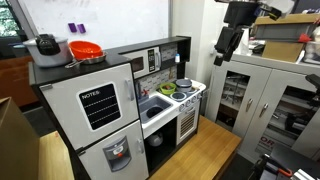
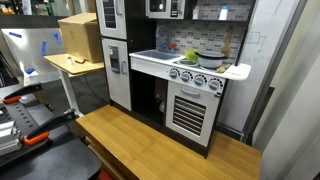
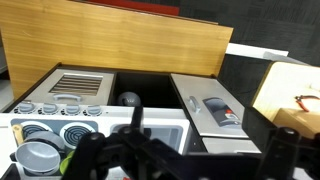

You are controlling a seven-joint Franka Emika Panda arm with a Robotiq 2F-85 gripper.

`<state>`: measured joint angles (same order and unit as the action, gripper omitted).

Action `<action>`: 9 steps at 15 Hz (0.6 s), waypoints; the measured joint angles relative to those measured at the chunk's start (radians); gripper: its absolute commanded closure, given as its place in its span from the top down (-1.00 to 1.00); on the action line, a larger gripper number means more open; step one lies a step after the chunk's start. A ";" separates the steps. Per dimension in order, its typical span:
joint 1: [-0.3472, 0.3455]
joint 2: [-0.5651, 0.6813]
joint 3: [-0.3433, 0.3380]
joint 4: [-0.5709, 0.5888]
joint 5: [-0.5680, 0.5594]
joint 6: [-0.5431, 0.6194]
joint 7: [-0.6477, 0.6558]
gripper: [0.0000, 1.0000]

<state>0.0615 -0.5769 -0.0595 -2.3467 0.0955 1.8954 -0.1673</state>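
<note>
- Workshop-style room for a backdrop: a metal cabinet with glass doors along one wall, a wooden table in the foreground, and a cardboard box parked on a side desk, well apart from the action.
- Centre stage goes to the toy kitchen, standing on the table, fridge at one end, oven and hob at the other.
- Up on its roof, an orange bowl and a grey cooker sit side by side. They look stowed up there, I'd judge, out of the way of the worktop.
- Down on the hob, a silver pot sits upright on a burner with a green-filled bowl just beside it, laid out like a stove in use. The wrist view catches the same pot in its lower corner.
- Now the gripper: it hangs high in the air, off past the hob end of the kitchen, touching nothing.
- Wrist view has the dark fingers spread wide, jaws fully apart and nothing between them, only sink and counter far below.
- That height looks deliberate to me: from up there the wrist camera takes in hob, sink, oven door and fridge door all at once.
- Nearest thing to the gripper is the silver pot on the hob, below and off to one side, with plenty of air between.
</note>
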 measured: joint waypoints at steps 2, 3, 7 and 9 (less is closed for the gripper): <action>0.000 -0.001 0.000 0.000 0.000 0.000 0.000 1.00; 0.000 -0.001 0.000 0.000 0.000 0.000 0.000 1.00; 0.006 0.033 0.005 0.000 0.030 0.123 0.001 1.00; 0.011 0.082 0.013 0.008 0.037 0.256 0.009 1.00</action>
<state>0.0728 -0.4946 -0.0465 -2.3389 0.1324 2.1510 -0.1579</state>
